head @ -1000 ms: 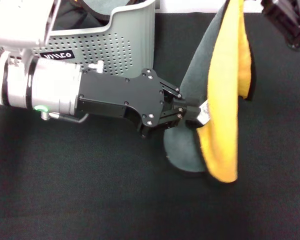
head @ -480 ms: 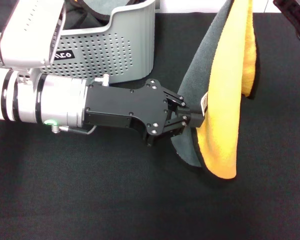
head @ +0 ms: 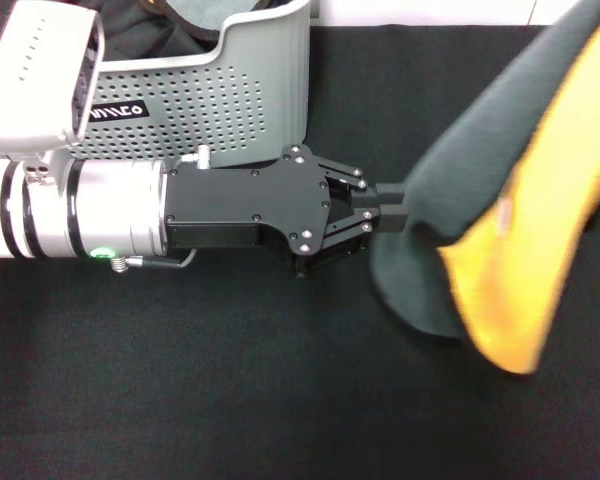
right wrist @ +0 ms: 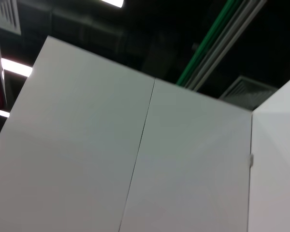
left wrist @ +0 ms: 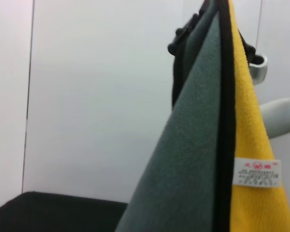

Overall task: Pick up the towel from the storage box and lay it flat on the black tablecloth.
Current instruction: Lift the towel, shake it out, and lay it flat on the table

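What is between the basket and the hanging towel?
Only bare black tablecloth lies between the basket and the towel in the head view; the left gripper grips the towel lower down.

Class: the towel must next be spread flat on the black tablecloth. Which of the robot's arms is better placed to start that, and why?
Left, probably. The left gripper is shut on the towel, lower over the black tablecloth than the right one. The right gripper is at the top of the left wrist view.

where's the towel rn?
Head view: the towel hangs in the air on the right, over the black tablecloth, its lower grey corner pinched by the left gripper, right of the storage box.
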Robot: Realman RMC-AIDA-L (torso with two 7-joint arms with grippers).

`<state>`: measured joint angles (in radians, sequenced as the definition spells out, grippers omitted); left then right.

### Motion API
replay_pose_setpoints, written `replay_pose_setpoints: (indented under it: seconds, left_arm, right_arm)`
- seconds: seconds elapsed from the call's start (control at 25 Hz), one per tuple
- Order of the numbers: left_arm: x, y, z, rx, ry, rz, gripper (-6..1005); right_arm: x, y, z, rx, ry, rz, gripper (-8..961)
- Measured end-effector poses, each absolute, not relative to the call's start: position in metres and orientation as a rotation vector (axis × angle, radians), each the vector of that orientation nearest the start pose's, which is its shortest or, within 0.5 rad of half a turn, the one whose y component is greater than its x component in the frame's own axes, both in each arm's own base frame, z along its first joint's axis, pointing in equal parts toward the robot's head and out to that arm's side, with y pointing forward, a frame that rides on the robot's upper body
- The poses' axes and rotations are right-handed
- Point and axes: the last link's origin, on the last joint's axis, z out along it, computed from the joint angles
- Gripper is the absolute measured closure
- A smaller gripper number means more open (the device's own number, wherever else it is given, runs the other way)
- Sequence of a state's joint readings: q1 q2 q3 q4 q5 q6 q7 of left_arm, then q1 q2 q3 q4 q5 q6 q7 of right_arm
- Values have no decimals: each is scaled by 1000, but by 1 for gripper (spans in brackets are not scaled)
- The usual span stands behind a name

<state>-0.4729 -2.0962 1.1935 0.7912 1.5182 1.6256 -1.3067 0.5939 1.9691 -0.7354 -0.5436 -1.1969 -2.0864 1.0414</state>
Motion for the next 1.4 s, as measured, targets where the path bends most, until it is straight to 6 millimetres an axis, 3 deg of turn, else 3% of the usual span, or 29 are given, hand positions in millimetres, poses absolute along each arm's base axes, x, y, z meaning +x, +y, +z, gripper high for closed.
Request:
replay_pose_setpoints:
  seconds: [0.24, 0.32, 0.4, 0.88, 1.4]
  left_arm:
    - [-176, 308, -34, -2908, -191, -1107, 898]
    - [-173, 308, -41, -2914, -202, -1137, 796]
    - [-170, 308, -50, -2919, -218, -1171, 796]
    - [-153, 304, -84, -2959, -180, -1160, 788]
    - [-145, 293, -74, -2879, -211, -1385, 777]
  right_arm:
    - [185, 310, 115, -2217, -338, 1731, 942]
    - [183, 310, 112, -2220, -330, 1744, 942]
    - [181, 311, 109, -2221, -325, 1759, 942]
    - [144, 340, 87, -2317, -300, 1776, 942]
    - [146, 360, 62, -2354, -184, 1571, 942]
